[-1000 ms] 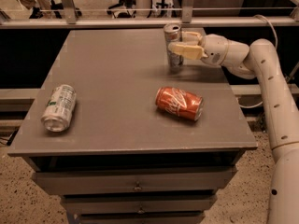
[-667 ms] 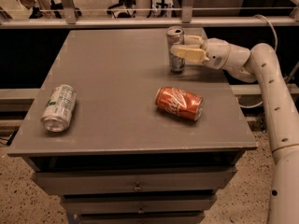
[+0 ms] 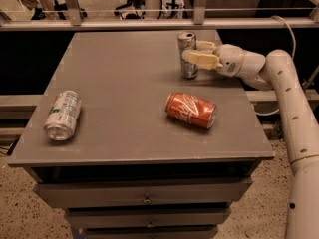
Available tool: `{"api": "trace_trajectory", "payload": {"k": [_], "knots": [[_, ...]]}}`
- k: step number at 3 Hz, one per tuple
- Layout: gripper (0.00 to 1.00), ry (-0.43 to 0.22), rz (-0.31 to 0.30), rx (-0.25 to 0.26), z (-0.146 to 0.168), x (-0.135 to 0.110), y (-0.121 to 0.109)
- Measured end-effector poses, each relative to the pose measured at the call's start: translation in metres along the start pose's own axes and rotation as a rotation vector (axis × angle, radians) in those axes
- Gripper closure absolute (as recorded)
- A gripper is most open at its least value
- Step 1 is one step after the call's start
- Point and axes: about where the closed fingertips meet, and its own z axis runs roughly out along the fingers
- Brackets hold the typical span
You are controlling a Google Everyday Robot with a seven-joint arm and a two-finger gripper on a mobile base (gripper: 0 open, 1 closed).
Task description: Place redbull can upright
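Redbull can: the redbull can stands up straight near the far right part of the surface. Its open top points up.
Gripper: the gripper is at the can, reaching in from the right side.
Fingers: the fingers are open around the redbull can's middle, one in front and one behind.
Can bottom: it looks like it sits on the surface, but I cannot tell for sure.
Other cans: the Coca-Cola can lies on its side, near the redbull can but not touching it. The white and green can lies on its side, well apart on the left.
Step now: I think the job is almost done. What is left is pulling back.
How to do it well: make sure the can sits flat first. Spread the fingers slowly and the same on both sides, so the thin can does not tip. Then pull back to the right, away from the can.
Watch out: a bump from a finger could knock it over.
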Motion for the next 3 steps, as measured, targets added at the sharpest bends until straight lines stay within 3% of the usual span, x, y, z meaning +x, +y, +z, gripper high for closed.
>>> {"api": "trace_trajectory", "payload": {"k": [1, 2, 3], "knots": [[0.17, 0.018, 0.015, 0.013, -0.001, 0.007, -0.002], [0.00, 0.035, 0.022, 0.040, -0.009, 0.011, -0.001], [0.00, 0.050, 0.025, 0.075, -0.023, 0.014, 0.003]]}}
